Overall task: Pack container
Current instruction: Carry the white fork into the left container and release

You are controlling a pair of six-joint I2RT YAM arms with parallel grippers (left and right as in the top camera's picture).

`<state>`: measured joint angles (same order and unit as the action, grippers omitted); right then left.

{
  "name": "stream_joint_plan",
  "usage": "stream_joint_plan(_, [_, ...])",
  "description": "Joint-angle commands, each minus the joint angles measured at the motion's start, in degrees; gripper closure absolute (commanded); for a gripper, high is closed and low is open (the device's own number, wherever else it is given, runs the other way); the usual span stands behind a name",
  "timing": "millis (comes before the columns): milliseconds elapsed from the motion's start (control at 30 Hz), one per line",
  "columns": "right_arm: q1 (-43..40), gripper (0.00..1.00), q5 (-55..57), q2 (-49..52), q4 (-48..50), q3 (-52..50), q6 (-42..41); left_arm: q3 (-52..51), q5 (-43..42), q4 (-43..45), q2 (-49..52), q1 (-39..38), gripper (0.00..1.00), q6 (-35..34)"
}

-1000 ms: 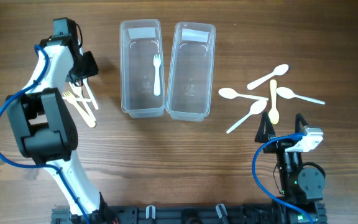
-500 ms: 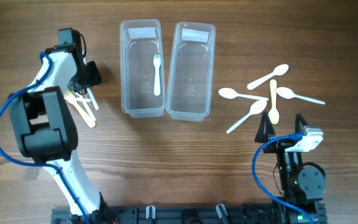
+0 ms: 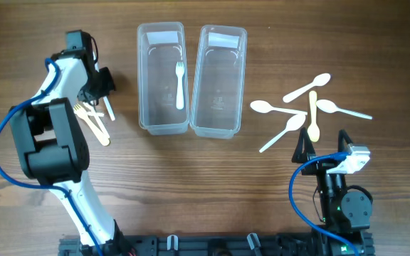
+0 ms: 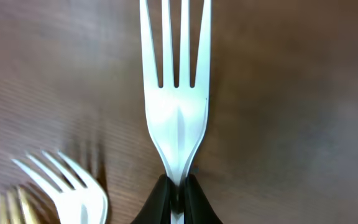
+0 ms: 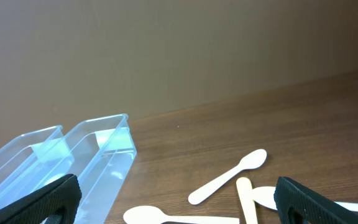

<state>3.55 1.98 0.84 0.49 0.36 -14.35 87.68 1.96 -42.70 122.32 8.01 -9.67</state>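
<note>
Left container (image 3: 140, 71) and right container (image 3: 243, 71) are 2 clear plastic tubs standing side by side, long walls just beside each other, on the far middle of a dark wood-grain table (image 3: 191, 185). Each is a long rectangle whose long axis runs from the robot's side toward the far edge. Both stand upright with their open tops up. A white fork (image 3: 179, 85) lies lengthwise on the floor of the left container, parallel to its long walls; the right container holds nothing.

Behind the table, the right wrist view shows only a plain brown wall (image 5: 166, 50).

The left gripper (image 4: 178, 186) sits left of the containers and apart from them, fingers pressed together on the handle of a held fork (image 4: 178, 118). This fork is white, with 4 tines pointing straight away from the fingertips. Whether it touches the wood below cannot be told. Near it lies another white fork (image 4: 73, 186) and, at the frame corner, a wooden fork (image 4: 5, 208); the overhead view shows these as a small pile (image 3: 95, 121) just beside the left arm.

The right gripper (image 3: 324, 146) sits low on the right, fingers spread wide and holding nothing. Just beyond its tips lie 4 white spoons (image 3: 272, 109) fanned at different angles and 1 wooden spoon (image 3: 313, 117) lying roughly parallel to the containers' long axis, all well apart from the tubs
</note>
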Motion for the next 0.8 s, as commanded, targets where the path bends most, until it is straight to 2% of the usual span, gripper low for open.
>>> stream_joint_plan(0, [0.1, 0.0, 1.0, -0.4, 0.3, -0.1, -0.9, 13.0, -1.2, 0.7, -6.4, -0.4, 0.96, 0.2])
stream_joint_plan(67, [0.1, 0.0, 1.0, -0.4, 0.3, -0.1, -0.8, 16.1, -4.2, 1.1, -10.3, -1.6, 0.96, 0.3])
stream_joint_plan(200, [0.1, 0.0, 1.0, -0.4, 0.3, -0.1, -0.9, 16.5, -15.4, 1.0, -14.6, -7.5, 0.96, 0.3])
stream_joint_plan(267, [0.1, 0.0, 1.0, -0.4, 0.3, -0.1, -0.8, 16.5, -16.3, -0.5, -13.6, -10.7, 0.96, 1.4])
stream_joint_plan(300, [0.1, 0.0, 1.0, -0.4, 0.3, -0.1, -0.8, 16.4, -16.3, -2.0, -12.5, -13.2, 0.96, 4.8])
stream_joint_plan(367, [0.1, 0.0, 1.0, -0.4, 0.3, -0.1, -0.8, 16.4, -16.2, -4.3, -10.4, -16.5, 0.95, 5.4])
stream_joint_plan(500, [0.1, 0.0, 1.0, -0.4, 0.3, -0.1, -0.8, 16.4, -16.3, -5.9, -9.0, -17.7, 0.95, 5.4])
stream_joint_plan(533, [0.1, 0.0, 1.0, -0.4, 0.3, -0.1, -0.9, 16.4, -16.3, -6.3, -9.0, -17.7, 0.9, 5.4])
stream_joint_plan(600, [0.1, 0.0, 1.0, -0.4, 0.3, -0.1, -0.8, 16.4, -16.3, -6.6, -9.0, -17.7, 0.18, 5.4])
stream_joint_plan(633, [0.1, 0.0, 1.0, -0.4, 0.3, -0.1, -0.8, 16.5, -16.3, -6.2, -9.1, -17.6, 0.06, 5.4])
stream_joint_plan(700, [0.1, 0.0, 1.0, -0.4, 0.3, -0.1, -0.9, 17.6, -13.7, -5.6, -10.9, -16.5, 0.07, 5.4])
stream_joint_plan(767, [0.1, 0.0, 1.0, -0.4, 0.3, -0.1, -0.8, 18.2, -5.1, -6.3, -15.8, -13.9, 0.09, 4.7])
